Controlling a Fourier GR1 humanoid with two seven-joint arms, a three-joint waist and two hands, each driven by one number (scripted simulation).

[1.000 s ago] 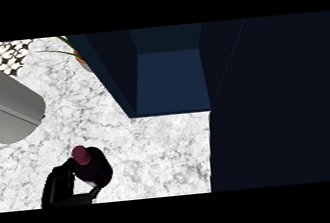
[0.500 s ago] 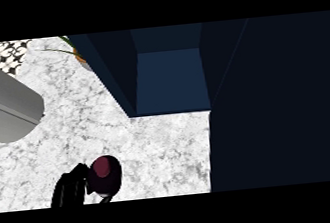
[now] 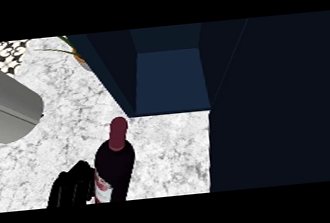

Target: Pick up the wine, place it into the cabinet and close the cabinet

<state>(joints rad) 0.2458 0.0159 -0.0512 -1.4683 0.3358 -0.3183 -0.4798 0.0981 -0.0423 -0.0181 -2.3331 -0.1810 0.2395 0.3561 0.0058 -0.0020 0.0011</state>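
Ok, head view: dark glass wine bottle with a maroon foil cap is low centre-left, over the white-grey marbled counter, neck pointing up-view toward the open dark-blue cabinet. It sits just short of the cabinet mouth, a bit left of it. Whether its base rests on the counter or is lifted, I can't tell from this angle, since the base runs off the lower edge.

Handling, my read: glass, so stiff and breakable, prob fairly heavy if full, smooth and slippery on the body. Neck is thin and a poor place to hold; best grip is round the wide body at or just below the label, w/ the weight low. Tall and narrow, so I'd avoid clipping the cabinet's wall going in.

Hand now: black hand is up against the bottle's left side at label height, fingers curled onto the body, so it's clamped on the bottle as far as I see. Thumb side is hidden behind the glass. It comes in at the view's left, so I take it as the left hand. Right hand: not showing anywhere.

Grey rounded appliance sits far left, well apart from the bottle.
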